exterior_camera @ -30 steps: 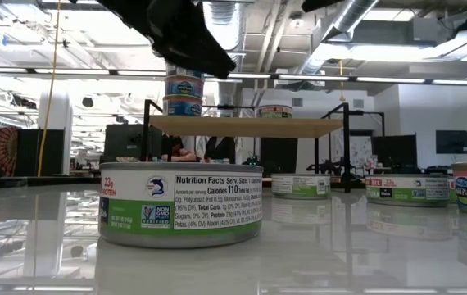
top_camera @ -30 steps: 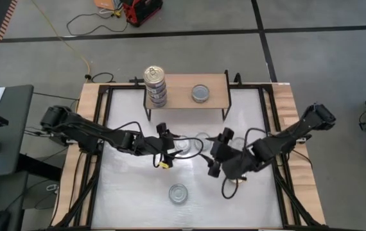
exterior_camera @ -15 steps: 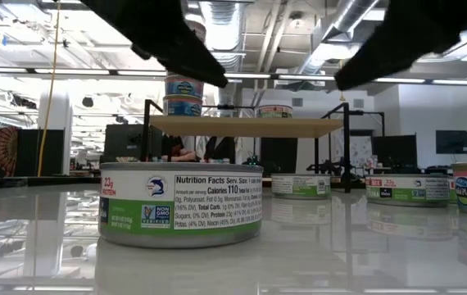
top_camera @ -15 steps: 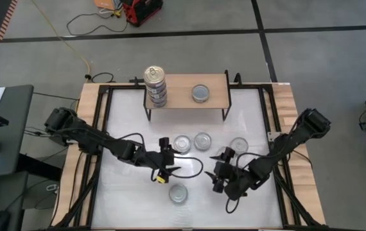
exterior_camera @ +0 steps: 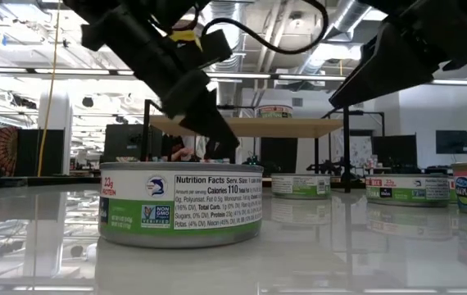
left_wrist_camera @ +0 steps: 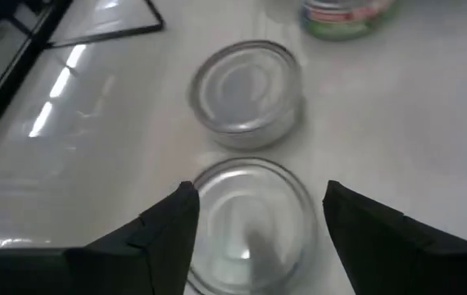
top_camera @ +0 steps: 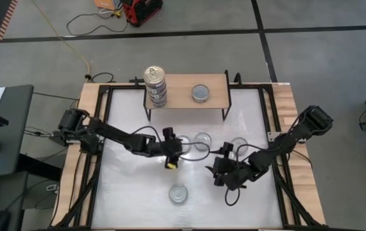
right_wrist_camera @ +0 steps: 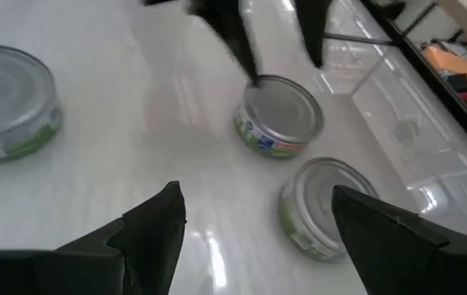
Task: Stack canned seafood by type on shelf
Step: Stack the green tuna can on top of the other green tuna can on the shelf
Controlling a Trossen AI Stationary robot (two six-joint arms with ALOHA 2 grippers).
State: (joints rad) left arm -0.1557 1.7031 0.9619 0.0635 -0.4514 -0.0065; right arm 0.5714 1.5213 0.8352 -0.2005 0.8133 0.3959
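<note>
The shelf [top_camera: 215, 82] is a light-wood board on black legs at the far edge. It carries a gold-topped stack of cans [top_camera: 155, 86] and one silver-topped can [top_camera: 200, 94]. Four cans lie mid-table, and one can [top_camera: 178, 193] [exterior_camera: 180, 205] lies nearer. My left gripper [top_camera: 179, 145] [left_wrist_camera: 258, 197] is open and low, with a finger on each side of the leftmost mid-table can [left_wrist_camera: 250, 225] [right_wrist_camera: 278, 115]. My right gripper [top_camera: 217, 168] [right_wrist_camera: 256, 195] is open, above bare table to the right of it. My left gripper straddles the leftmost mid-table can [left_wrist_camera: 250, 225], slanting down from the table's left side, one finger beside each side of its rim. Whether either finger touches the can I cannot tell.
Three more cans [top_camera: 202, 140] [top_camera: 237, 144] sit just right of the straddled one, close to my right arm. Black frame rails [top_camera: 103, 147] run along the left and right table sides. Bare white tabletop [top_camera: 131, 192] lies at the near left.
My left gripper has dipped toward the near edge, then swung back toward the right and far side, dropping low over the leftmost mid-table can. My right gripper has drawn back toward the near edge, uncovering some of the mid-table cans. The cans have not moved.
</note>
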